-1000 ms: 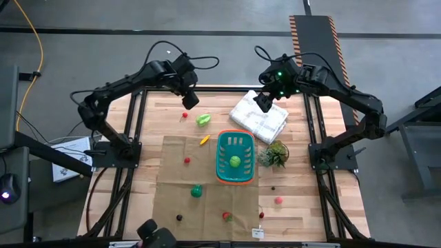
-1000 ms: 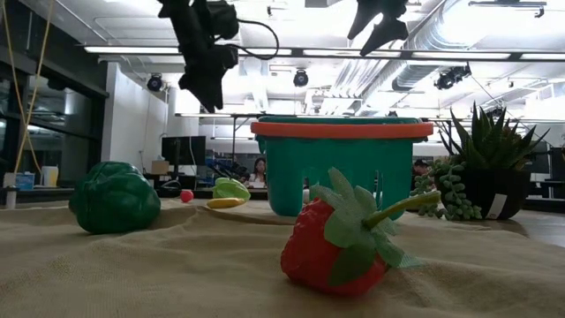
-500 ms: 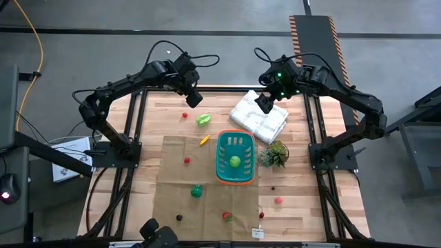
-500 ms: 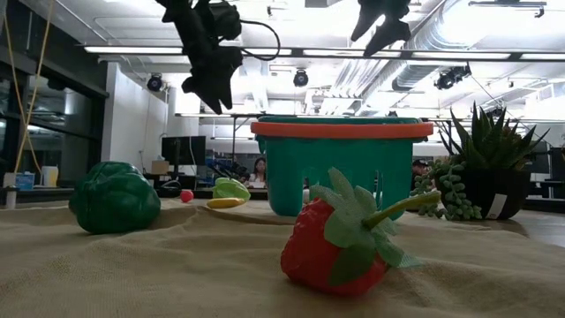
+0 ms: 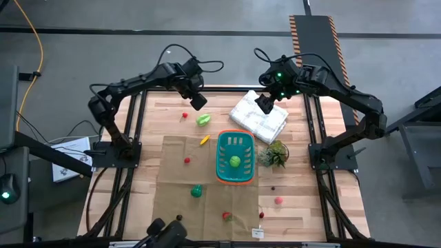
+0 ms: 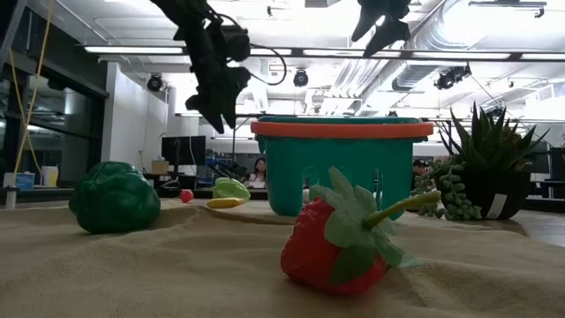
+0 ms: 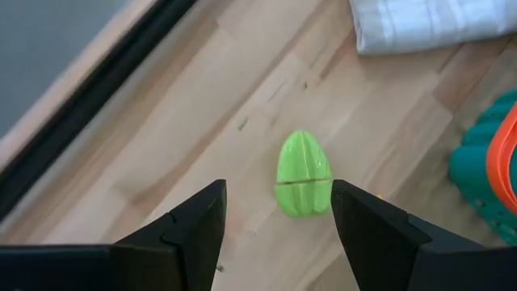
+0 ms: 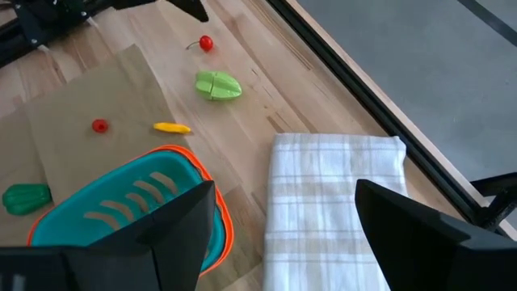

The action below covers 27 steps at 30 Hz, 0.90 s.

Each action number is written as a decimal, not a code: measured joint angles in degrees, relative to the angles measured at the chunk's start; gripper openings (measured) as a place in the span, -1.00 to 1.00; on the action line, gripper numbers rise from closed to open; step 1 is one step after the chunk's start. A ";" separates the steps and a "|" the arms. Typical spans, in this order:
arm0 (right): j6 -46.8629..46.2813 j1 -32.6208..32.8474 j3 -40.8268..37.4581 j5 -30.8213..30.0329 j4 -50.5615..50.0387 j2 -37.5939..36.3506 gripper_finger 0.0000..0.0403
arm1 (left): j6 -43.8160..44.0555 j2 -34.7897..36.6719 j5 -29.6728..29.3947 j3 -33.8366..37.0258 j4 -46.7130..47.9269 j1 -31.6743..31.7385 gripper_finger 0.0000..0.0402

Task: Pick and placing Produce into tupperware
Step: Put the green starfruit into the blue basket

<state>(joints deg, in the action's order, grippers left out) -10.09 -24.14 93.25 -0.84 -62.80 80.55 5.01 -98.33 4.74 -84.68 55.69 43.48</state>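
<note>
The left gripper's fingers (image 7: 198, 234) stand apart with nothing between them, framing the light green ridged piece (image 7: 304, 174) on the bare wood below. The right gripper's fingers (image 8: 404, 222) are spread wide and empty too.

Nearest the table's front edge, on the brown burlap mat (image 5: 176, 172), lie a strawberry (image 6: 340, 234), a dark round piece (image 5: 179, 218) and a dark green bell pepper (image 5: 196, 191). Two more red pieces sit on the wood near the front right corner, by a small dark one.

At mid-table the teal basket (image 5: 224, 162) stands on the mat's right side with one round green piece (image 5: 235, 161) inside. That seems the only item placed so far. A small red piece and a yellow-orange piece (image 5: 204, 140) lie on the mat to the basket's left. The spiky plant (image 5: 275, 154) stands just right of the basket.

Toward the far edge, the light green piece and a red cherry (image 5: 185, 116) rest on bare wood. So most of the produce is left to gather.

The left gripper (image 5: 198, 101) hangs above the table just beyond the light green piece, its arm reaching in from the far left corner. It looks poised to descend on that piece. The right gripper (image 5: 264, 103) waits above the white cloth (image 5: 262, 118) near the far edge.
</note>
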 joint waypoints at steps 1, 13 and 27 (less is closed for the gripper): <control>0.06 0.00 0.00 0.00 0.00 0.00 0.43 | 0.00 -0.29 0.42 0.00 -0.01 0.00 0.05; -0.47 0.00 0.00 0.00 0.00 0.00 0.43 | -0.70 -2.38 2.78 0.00 -0.55 0.00 0.25; -1.70 0.02 0.00 0.00 0.02 0.00 0.43 | -2.04 -7.48 2.77 0.00 1.60 -1.55 0.62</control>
<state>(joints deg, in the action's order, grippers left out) -11.79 -24.12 93.25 -0.84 -62.78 80.55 2.97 -105.81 7.51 -84.68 57.28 41.93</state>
